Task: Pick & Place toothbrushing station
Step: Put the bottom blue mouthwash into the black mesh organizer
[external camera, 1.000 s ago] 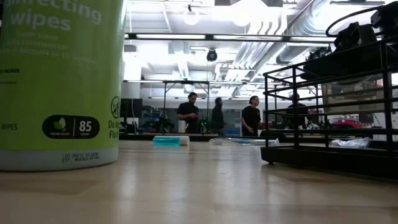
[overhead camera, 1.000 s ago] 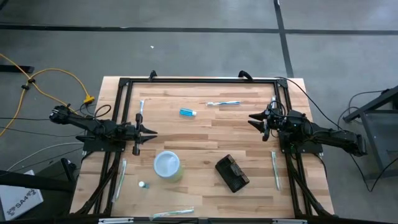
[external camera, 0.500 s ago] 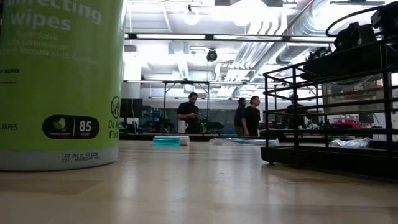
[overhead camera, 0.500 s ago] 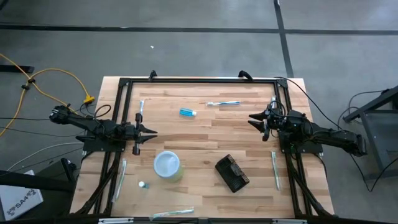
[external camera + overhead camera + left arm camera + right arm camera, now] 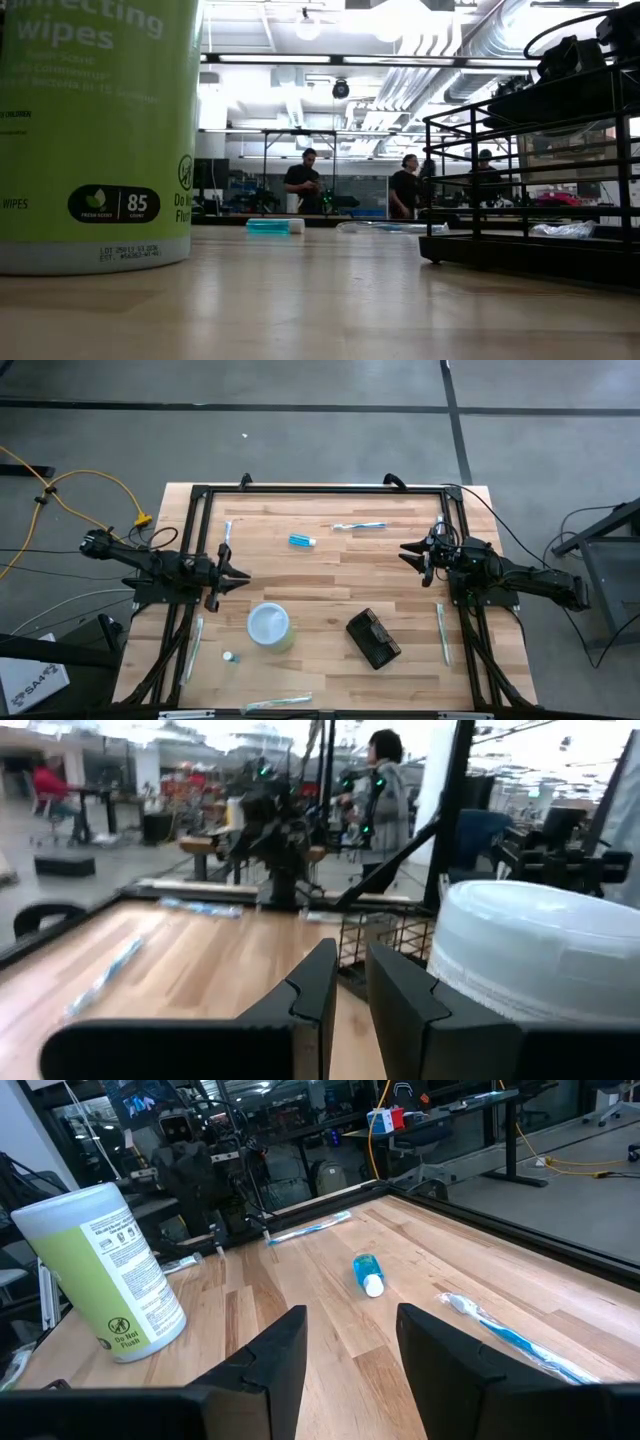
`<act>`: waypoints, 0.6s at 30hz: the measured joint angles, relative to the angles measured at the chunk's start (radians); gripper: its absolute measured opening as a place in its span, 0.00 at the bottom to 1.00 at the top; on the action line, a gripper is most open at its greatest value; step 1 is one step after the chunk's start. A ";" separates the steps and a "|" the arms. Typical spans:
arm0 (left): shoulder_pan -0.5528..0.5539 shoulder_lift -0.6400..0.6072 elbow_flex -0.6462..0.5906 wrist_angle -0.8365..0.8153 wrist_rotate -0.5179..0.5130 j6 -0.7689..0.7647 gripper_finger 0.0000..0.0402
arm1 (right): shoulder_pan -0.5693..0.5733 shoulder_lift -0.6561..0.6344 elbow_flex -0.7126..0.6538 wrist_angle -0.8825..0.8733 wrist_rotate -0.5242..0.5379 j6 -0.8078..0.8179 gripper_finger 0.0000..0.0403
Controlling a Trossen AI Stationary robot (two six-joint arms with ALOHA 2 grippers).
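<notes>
Station untouched, left arm moving, right arm parked at the table's side

Left gripper (image 5: 243, 575): fingers (image 5: 310, 995) nearly pressed together, a narrow slit between them, nothing pinched. Hovering at the left edge of the table (image 5: 330, 575), pointing inward, just beside the white-lidded wipes canister (image 5: 269, 625), which fills the near side of the left wrist view.

Right gripper (image 5: 404, 548): fingers (image 5: 285, 1350) spread with a clear gap, holding nothing. Sitting at the right edge, pointing inward toward the middle of the board, with a small blue tube (image 5: 367, 1272) and a blue toothbrush (image 5: 500, 1330) ahead of it.

Toothbrushing station (image 5: 373, 638): black wire basket standing on the wood in the near-centre part of the table, turned at an angle, just to the right of the canister and well apart from both grippers. Nearer to the right arm than to the left.

Other toothbrushes scattered along the far, left, right and near edges, none of them disturbed as far as can be seen.

Progress, as a judgement: barely begun. No approach, no grasp, no lift yet. Remaining: reach to the station, close on it, carry and set it down. Placement spot not evident.
</notes>
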 joint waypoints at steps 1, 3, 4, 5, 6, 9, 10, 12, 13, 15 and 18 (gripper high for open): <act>0.002 0.005 0.010 0.000 -0.004 -0.002 0.13 | 0.000 0.000 0.000 0.000 0.000 0.000 0.37; 0.008 0.014 0.031 0.000 -0.037 -0.008 0.13 | 0.000 0.000 0.000 0.000 0.000 0.000 0.37; 0.013 0.021 0.043 -0.008 -0.059 -0.015 0.13 | 0.000 0.000 0.000 0.000 0.000 0.000 0.37; 0.019 0.033 0.057 -0.026 -0.081 -0.024 0.13 | 0.000 0.000 0.000 0.000 0.000 0.000 0.37; 0.026 0.047 0.070 -0.046 -0.097 -0.032 0.13 | 0.000 0.000 0.000 0.000 0.000 0.000 0.37; 0.048 0.098 0.119 -0.088 -0.102 -0.045 0.13 | 0.000 0.000 0.000 0.000 0.000 0.000 0.37; 0.057 0.119 0.140 -0.093 -0.101 -0.050 0.13 | 0.000 0.000 0.000 0.000 0.000 0.000 0.37; 0.072 0.165 0.174 -0.105 -0.102 -0.054 0.13 | 0.000 0.000 0.000 0.000 0.000 0.000 0.37; 0.079 0.192 0.190 -0.111 -0.102 -0.052 0.13 | 0.000 0.000 0.000 0.000 0.000 0.000 0.37; 0.094 0.246 0.227 -0.131 -0.102 -0.051 0.13 | 0.000 0.000 0.000 0.000 0.000 0.000 0.37; 0.125 0.332 0.305 -0.182 -0.102 -0.048 0.13 | 0.000 0.000 0.000 0.000 0.000 0.000 0.37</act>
